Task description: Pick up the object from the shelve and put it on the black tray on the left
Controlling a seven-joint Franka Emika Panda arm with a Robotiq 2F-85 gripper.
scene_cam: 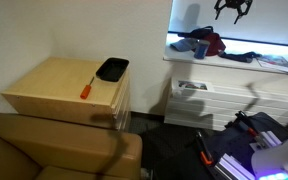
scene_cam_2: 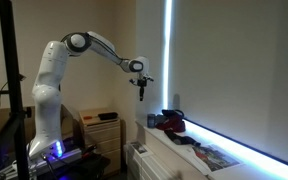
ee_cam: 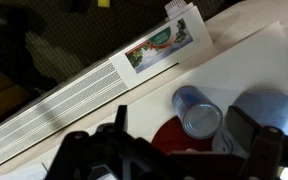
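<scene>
The room is dim. Most light comes from a bright strip [scene_cam_2: 169, 50] along the window, which glares to pure white in an exterior view. The shelve [scene_cam: 239, 52] below it is washed out. The wooden cabinet [scene_cam: 54, 88] on the left is softly lit, and the floor lies in deep shadow. The gripper [scene_cam: 232, 14] shows as a dark silhouette. All the pictures are coarse and soft. In the wrist view the fingers [ee_cam: 84, 160] are dark and blurred, and the object [ee_cam: 197, 112] has a pale sheen on top.
</scene>
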